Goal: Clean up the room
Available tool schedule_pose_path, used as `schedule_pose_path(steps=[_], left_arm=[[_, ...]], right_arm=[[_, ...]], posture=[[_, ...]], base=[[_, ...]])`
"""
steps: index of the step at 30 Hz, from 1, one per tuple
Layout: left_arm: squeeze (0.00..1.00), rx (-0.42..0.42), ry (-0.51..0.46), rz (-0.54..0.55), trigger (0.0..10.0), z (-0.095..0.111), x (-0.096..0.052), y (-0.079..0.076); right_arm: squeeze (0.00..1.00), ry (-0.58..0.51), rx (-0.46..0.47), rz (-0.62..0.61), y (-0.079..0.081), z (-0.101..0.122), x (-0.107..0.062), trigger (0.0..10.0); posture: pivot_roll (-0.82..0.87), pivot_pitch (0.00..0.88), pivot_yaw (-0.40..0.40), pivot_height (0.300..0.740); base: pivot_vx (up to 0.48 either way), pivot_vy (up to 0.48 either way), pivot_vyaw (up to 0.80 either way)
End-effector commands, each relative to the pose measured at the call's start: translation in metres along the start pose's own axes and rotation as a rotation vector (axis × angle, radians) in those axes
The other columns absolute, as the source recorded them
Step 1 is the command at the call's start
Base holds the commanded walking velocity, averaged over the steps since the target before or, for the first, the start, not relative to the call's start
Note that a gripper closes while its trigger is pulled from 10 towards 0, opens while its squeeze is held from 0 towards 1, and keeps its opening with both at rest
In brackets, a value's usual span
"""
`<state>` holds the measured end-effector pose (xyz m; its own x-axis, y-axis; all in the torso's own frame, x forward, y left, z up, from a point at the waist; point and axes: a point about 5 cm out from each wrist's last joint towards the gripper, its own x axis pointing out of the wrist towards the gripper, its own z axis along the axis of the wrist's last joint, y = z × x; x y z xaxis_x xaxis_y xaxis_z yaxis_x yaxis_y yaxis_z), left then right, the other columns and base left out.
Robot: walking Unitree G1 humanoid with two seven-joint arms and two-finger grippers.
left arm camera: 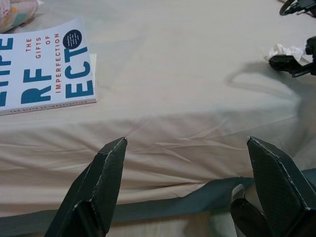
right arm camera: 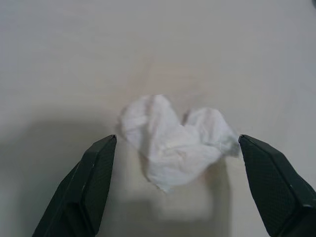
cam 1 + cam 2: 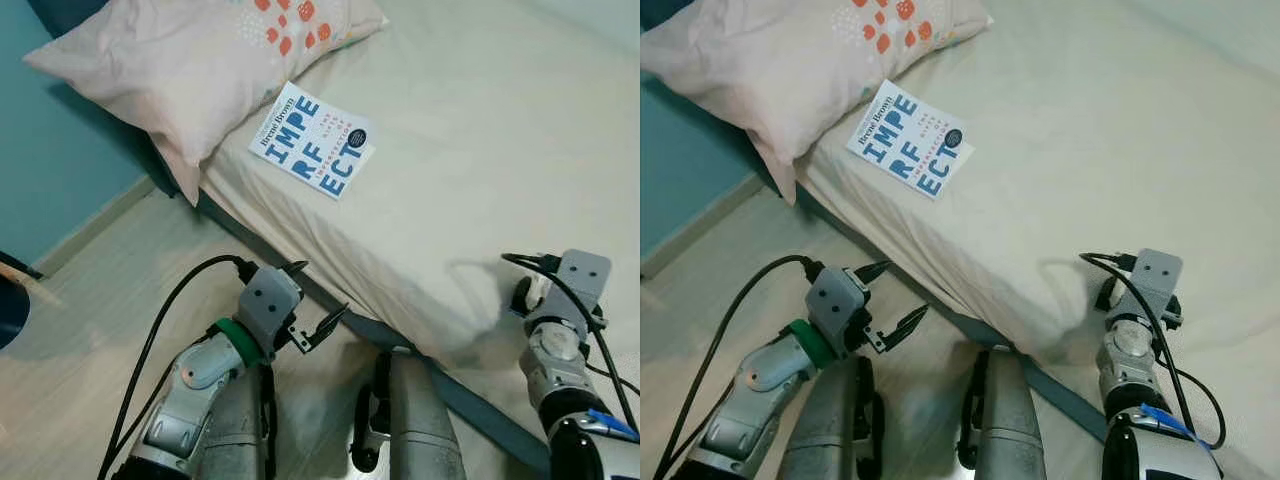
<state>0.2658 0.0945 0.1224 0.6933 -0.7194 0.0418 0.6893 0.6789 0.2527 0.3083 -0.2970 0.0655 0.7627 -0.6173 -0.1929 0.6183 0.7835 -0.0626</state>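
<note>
Nearest the camera, the robot's own legs [image 3: 400,420] stand on pale wood-look flooring [image 3: 110,300], close against the side of a bed whose grey-blue base strip [image 3: 470,395] runs along the edge of the mattress.

The left gripper [image 3: 315,305] hovers over the floor just beside that edge, its black fingers spread apart and holding nothing, a black cable looping back from its wrist.

The right gripper [image 2: 177,182] reaches over the beige sheet [image 3: 500,150] near the mattress edge, jaws released and wide open, with a crumpled white tissue [image 2: 173,143] lying on the sheet between the fingertips, untouched by either finger. From the left wrist view the tissue [image 1: 285,51] sits just beside the right gripper's fingers.

Farther up the bed lies a white book [image 3: 312,140] with blue lettering, flat on the sheet, near a pale pillow [image 3: 190,60] with orange dots that overhangs the bed corner. A teal wall [image 3: 50,180] stands behind.
</note>
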Motion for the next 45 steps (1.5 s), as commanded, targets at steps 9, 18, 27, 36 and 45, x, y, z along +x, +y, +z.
schedule_pose_path(steps=[9, 18, 27, 36, 45], left_arm=[[0.0, 0.006, 0.002, -0.007, 10.0, 0.005, -0.001, -0.003], [0.0, 0.013, -0.059, -0.185, 10.0, 0.022, -0.003, -0.028], [0.0, 0.011, -0.064, -0.221, 10.0, 0.027, -0.001, -0.037], [0.0, 0.003, -0.069, -0.211, 10.0, 0.03, 0.001, -0.035], [0.0, -0.006, -0.073, -0.2, 10.0, 0.031, 0.004, -0.034]], right_arm=[[0.0, 0.051, 0.193, -0.025, -0.012, -0.017, -0.005, 10.0], [0.0, -0.007, 0.131, -0.007, -0.013, -0.009, -0.002, 10.0], [0.0, -0.023, 0.123, 0.044, -0.006, -0.004, -0.001, 10.0], [0.0, -0.029, 0.15, 0.062, -0.003, -0.004, -0.002, 0.0], [0.0, -0.03, 0.145, 0.073, -0.003, -0.004, -0.002, 0.0]], posture=[[0.15, 0.351, 0.048, 0.626], [0.2, 0.378, 0.065, 0.626], [0.22, 0.377, 0.079, 0.626], [0.22, 0.366, 0.076, 0.626], [0.21, 0.352, 0.07, 0.626]], base=[[0.0, 0.0, 0.0], [0.0, 0.0, 0.0], [0.0, 0.0, 0.0], [0.0, 0.0, 0.0], [0.0, 0.0, 0.0]])
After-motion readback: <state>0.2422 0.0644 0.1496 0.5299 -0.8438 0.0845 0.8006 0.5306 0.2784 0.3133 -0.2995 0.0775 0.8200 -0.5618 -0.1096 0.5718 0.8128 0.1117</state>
